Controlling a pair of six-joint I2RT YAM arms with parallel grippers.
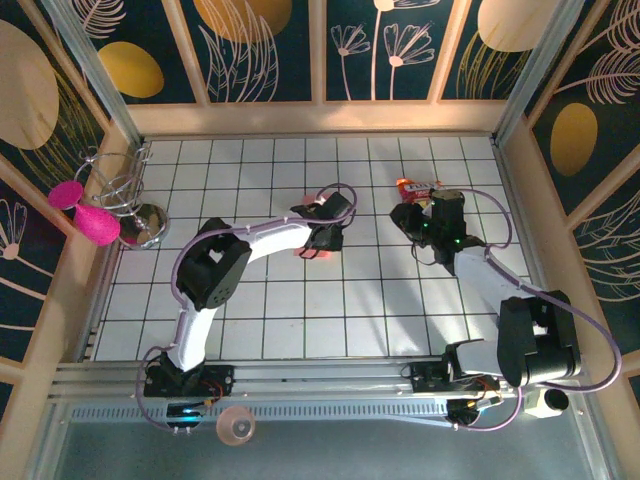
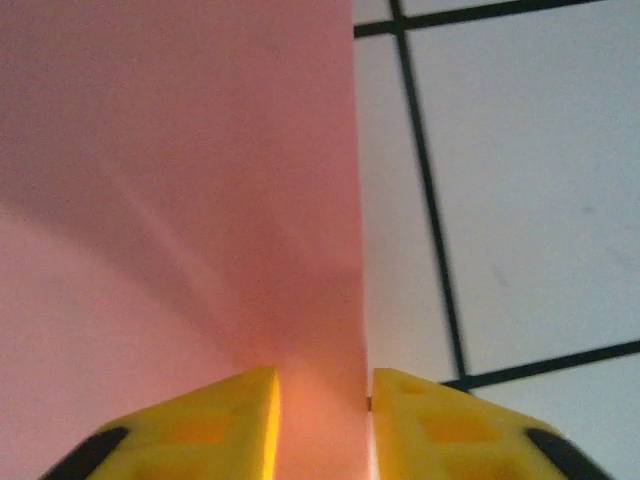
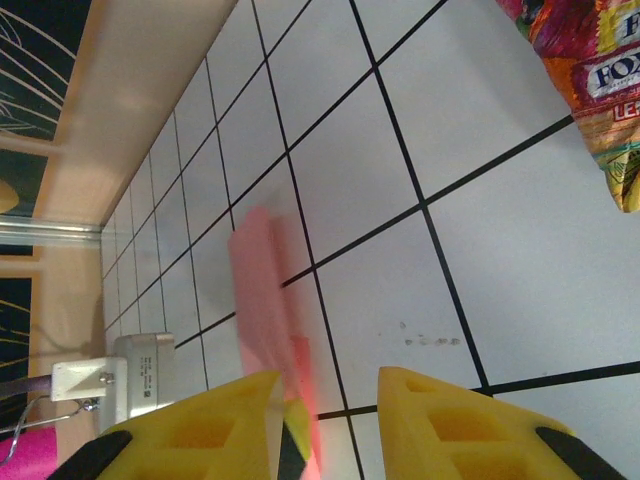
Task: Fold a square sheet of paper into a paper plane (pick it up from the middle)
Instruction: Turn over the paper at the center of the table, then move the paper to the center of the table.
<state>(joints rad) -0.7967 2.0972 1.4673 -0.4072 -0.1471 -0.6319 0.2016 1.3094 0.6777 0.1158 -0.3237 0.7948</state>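
- Left gripper [image 2: 322, 405] first: its yellow fingers [image 2: 200, 430] stand a little apart with a narrow gap between them, and they clamp nothing that the wrist view shows.
- That gap is full of pink. The sheet of paper [image 2: 150, 200] lies right under and ahead of the fingers, its straight right edge running down into the gap close to the right finger. I cannot tell whether a pad touches it.
- A faint crease slants across the sheet from the upper left down toward the gap.
- Right of that edge is the bare white tiled table [image 2: 520, 200], crossed by dark grout lines.
- From above, the left arm reaches out to mid-table. Slivers of pink peek from beneath its wrist, and the rest of the sheet is hidden under it.
- Over to the right gripper [image 3: 328, 400]: it is partly open too, with tile and a grout line plain between its yellow fingers [image 3: 190, 430] and nothing in its grasp.
- Just past its left finger a blurred pink strip rises across the tiles, too smeared to say how it lies.
- The red-and-yellow snack packet [image 3: 590, 90] lies on the tiles ahead of the right gripper, near it but apart.
- In the top view the two grippers are well apart, the right one beside the packet.
- Far left, the magenta discs [image 1: 85, 215] sit by a wire stand [image 1: 130, 195].
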